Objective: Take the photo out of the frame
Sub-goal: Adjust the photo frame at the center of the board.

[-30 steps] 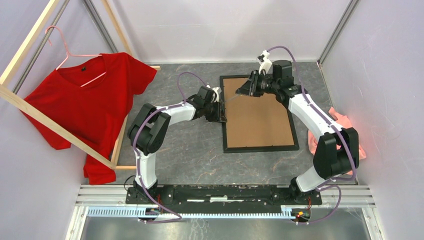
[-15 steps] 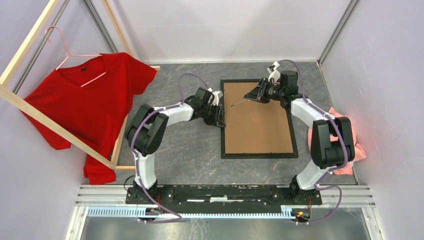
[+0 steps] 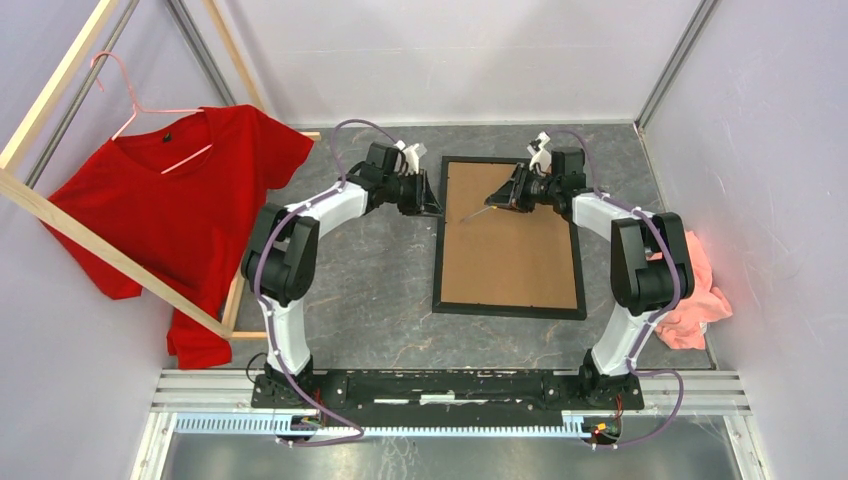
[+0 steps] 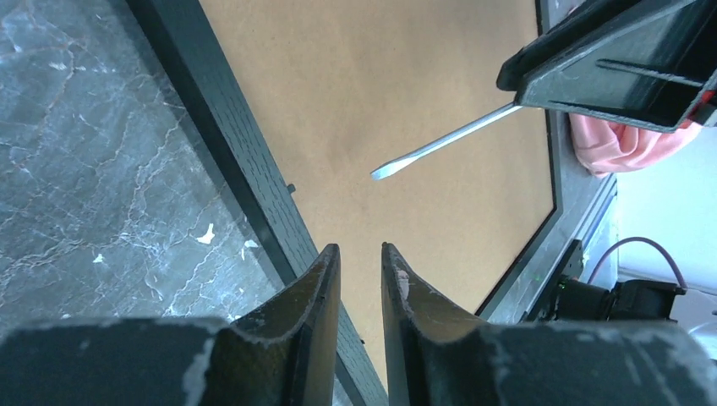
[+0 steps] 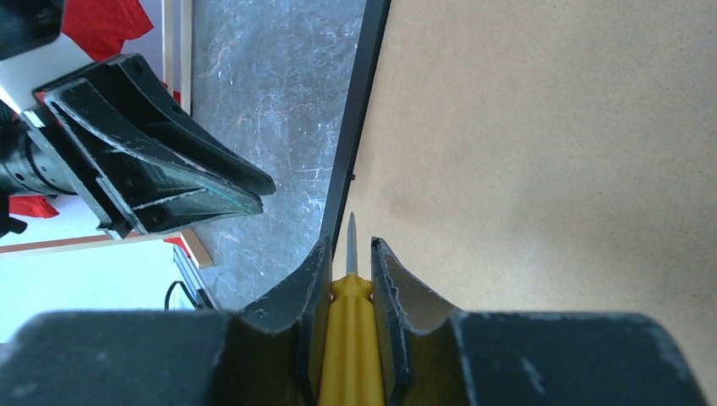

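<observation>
On the grey marbled table [image 3: 380, 300], well beyond the arm bases, lies the large thin black rectangular frame [image 3: 510, 312]. It lies flat with its back upward, so only the brown fibre backing board [image 3: 510, 260] shows. The photo is hidden; I judge that it sits under this board, face down.

Further away, at the left rail of the frame, the left gripper [image 4: 359, 249] hovers low. Its jaws stand a narrow gap apart and hold nothing. Opposite to it, the right gripper [image 5: 350, 245] is clamped on a yellow-handled flat screwdriver [image 5: 349, 338], with the blade above the board and pointing to a small black tab [image 4: 290, 188] on that rail.

The frame looks stiff and light, but it is wider than the jaws, so it must be taken by one rail. The board must first be pried up at an edge. The photo is probably thin, bendy and easy to mark, so only its white edge is good for taking hold.

Compared with one second ago, the frame has turned a little on the table and has slid nearer to the left arm. The left gripper has gone from the middle of the rail to its far part, and the right arm is folded in more.
</observation>
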